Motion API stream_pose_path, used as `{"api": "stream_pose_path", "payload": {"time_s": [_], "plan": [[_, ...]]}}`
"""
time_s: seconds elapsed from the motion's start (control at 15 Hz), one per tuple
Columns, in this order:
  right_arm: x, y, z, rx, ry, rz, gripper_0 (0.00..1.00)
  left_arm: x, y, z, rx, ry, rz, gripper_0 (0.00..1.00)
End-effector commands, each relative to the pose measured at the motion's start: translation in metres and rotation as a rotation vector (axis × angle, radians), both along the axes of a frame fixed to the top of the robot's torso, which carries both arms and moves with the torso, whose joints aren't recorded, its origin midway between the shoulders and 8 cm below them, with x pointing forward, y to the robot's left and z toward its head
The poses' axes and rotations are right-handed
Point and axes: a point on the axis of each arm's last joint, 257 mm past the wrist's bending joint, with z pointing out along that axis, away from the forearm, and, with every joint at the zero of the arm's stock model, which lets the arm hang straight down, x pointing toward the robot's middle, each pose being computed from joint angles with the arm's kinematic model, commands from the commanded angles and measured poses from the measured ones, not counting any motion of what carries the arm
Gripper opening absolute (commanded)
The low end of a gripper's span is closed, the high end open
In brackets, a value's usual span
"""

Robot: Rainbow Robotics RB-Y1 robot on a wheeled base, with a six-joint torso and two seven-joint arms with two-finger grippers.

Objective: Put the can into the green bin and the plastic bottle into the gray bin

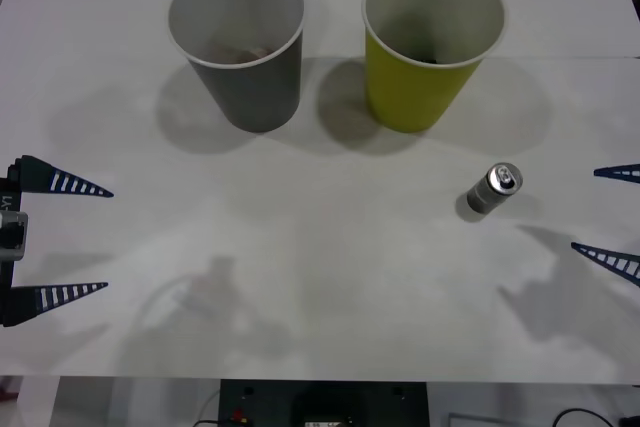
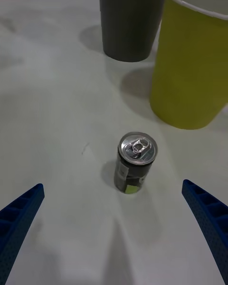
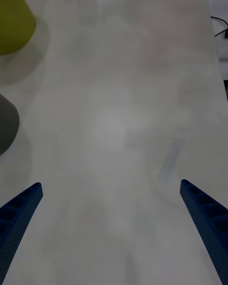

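Can (image 1: 494, 188) upright on worktop (image 1: 320, 277), near green bin (image 1: 430, 42). Right end effector (image 1: 610, 217) spread, facing can; left end effector (image 1: 62, 239) spread, idle. Step: approach. Next: advance, straddle can, close.

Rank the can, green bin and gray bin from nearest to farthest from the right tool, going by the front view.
From the open right tool at the table's right edge:
1. The can, upright, just left of it.
2. The green bin, farther back.
3. The gray bin, back left.

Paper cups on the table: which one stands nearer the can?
The yellow-green cup. It stands just beyond the can; the dark gray cup sits farther to the robot's left.
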Motion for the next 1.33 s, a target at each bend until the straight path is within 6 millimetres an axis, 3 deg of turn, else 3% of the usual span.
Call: {"api": "stream_pose_path", "payload": {"time_s": [0.07, 0.73, 1.33], "plan": [[0.007, -0.008, -0.01, 0.1, 0.017, -0.066, 1.0, 0.0, 0.0, 0.0, 0.0, 0.0, 0.0, 1.0], [0.032, 0.001, -0.042, 0.298, 0.029, -0.229, 1.0, 0.0, 0.0, 0.0, 0.0, 0.0, 0.0, 1.0], [0.05, 0.035, -0.071, 0.375, 0.042, -0.303, 1.0, 0.0, 0.0, 0.0, 0.0, 0.0, 0.0, 1.0]]}}
